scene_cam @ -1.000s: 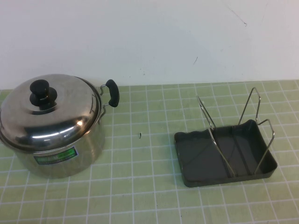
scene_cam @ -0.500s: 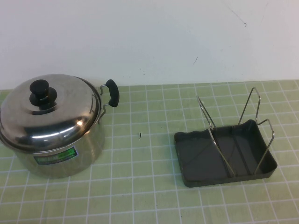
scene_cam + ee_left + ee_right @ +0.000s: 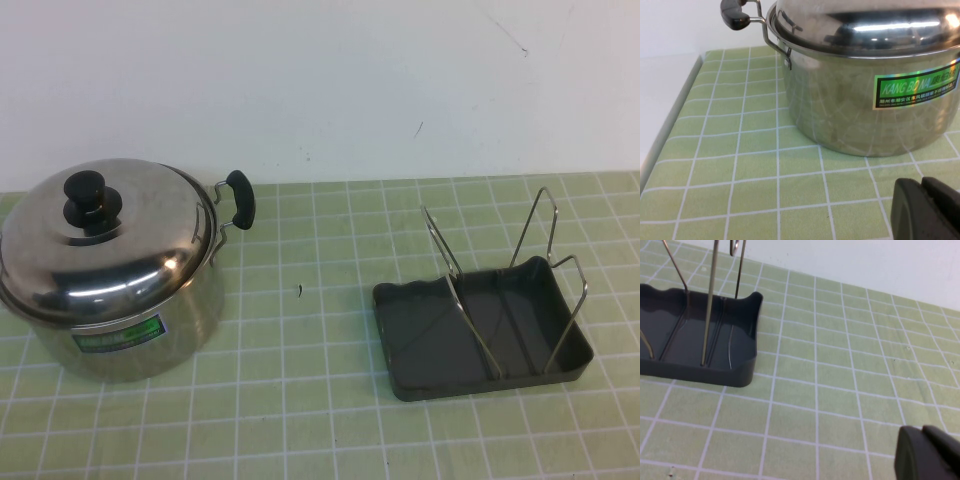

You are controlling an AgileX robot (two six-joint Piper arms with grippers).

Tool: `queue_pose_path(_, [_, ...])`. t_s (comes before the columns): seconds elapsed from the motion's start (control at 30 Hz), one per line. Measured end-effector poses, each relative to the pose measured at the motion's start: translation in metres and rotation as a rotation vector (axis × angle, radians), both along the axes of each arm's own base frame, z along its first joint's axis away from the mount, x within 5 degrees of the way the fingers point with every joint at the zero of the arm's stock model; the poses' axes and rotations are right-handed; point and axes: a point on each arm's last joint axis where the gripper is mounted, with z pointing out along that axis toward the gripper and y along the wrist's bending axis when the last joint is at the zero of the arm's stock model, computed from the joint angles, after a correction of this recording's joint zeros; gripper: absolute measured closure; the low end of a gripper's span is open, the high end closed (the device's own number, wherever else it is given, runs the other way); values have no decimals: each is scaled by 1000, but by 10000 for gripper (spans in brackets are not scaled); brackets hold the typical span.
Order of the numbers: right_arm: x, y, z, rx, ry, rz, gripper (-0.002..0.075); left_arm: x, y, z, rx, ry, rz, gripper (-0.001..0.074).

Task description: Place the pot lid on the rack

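The shiny domed pot lid (image 3: 110, 235) with its black knob (image 3: 86, 193) sits on the steel pot (image 3: 140, 335) at the table's left; the lid also shows in the left wrist view (image 3: 865, 25). The dark grey rack (image 3: 480, 325) with upright wire loops stands at the right, and shows in the right wrist view (image 3: 695, 340). Neither gripper shows in the high view. My left gripper (image 3: 922, 186) is shut and empty, low over the mat in front of the pot. My right gripper (image 3: 924, 432) is shut and empty, beside the rack and apart from it.
The pot (image 3: 865, 110) carries a green label (image 3: 917, 85) and black side handles (image 3: 241, 198). A green tiled mat (image 3: 310, 400) covers the table, with a white wall behind. The mat's edge (image 3: 670, 125) shows in the left wrist view.
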Motion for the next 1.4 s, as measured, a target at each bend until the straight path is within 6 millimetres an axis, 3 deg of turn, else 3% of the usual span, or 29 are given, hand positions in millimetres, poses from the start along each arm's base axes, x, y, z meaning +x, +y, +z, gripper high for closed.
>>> queue_pose_path(0.2, [0,0,0,0,0,0,727,0,0,0,-2,0,0,737])
queue_pose_path(0.27, [0,0,0,0,0,0,727,0,-2,1,-98,-10,4,737])
queue_pose_path(0.3, [0,0,0,0,0,0,727,0,-3,2,-198,-18,11,737])
queue_pose_path(0.43, [0,0,0,0,0,0,727,1,-14,9,-944,-29,42,737])
queue_pose_path(0.5, [0,0,0,0,0,0,727,1,-16,13,-1137,-40,48,737])
queue_pose_path(0.57, [0,0,0,0,0,0,727,2,-15,16,-1217,-69,52,737])
queue_pose_path(0.87, [0,0,0,0,0,0,727,2,-9,23,-1039,-171,41,737])
queue_pose_path(1.0, [0,0,0,0,0,0,727,-3,-15,61,-629,-203,-79,737])
queue_pose_path(1.1, [0,0,0,0,0,0,727,2,-13,104,-357,-236,-96,737])
queue_pose_path(1.27, [0,0,0,0,0,0,727,39,-9,141,-115,-150,-96,710])
queue_pose_path(1.4, [0,0,0,0,0,0,727,72,-13,144,69,-154,-136,526])
